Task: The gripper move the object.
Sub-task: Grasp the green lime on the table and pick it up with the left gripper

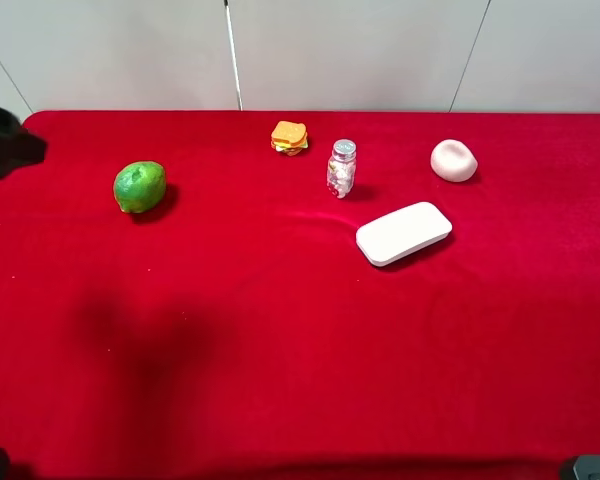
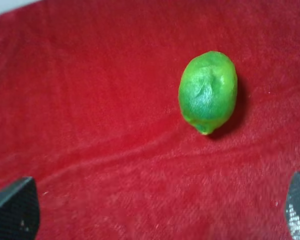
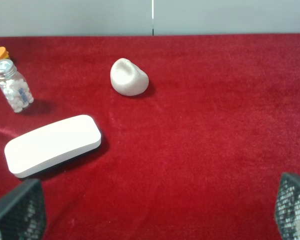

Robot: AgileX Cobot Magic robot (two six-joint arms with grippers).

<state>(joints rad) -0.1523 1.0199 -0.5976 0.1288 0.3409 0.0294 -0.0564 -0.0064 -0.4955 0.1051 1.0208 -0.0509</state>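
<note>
A red-covered tabletop (image 1: 280,350) stretched across the scene, with a dark part of the left arm showing at its far left edge. The left end effector (image 2: 155,210) hung above the cloth with its two dark fingers spread wide and nothing between them; the right end effector (image 3: 155,207) was equally wide and empty over the tabletop's right side. The largest item, a flat white rounded block (image 1: 404,233), lay right of center. The lime (image 1: 140,186), glossy green with a slightly pointed end, rested on the cloth at the far left, well apart from everything else and ahead of the left fingers, touching neither. A pale pink lump (image 1: 453,160) sat beyond the block toward the far right. A small clear bottle (image 1: 342,168) with a silver cap stood upright near the middle, and a small orange toy sandwich (image 1: 289,137) lay just beyond it.
</note>
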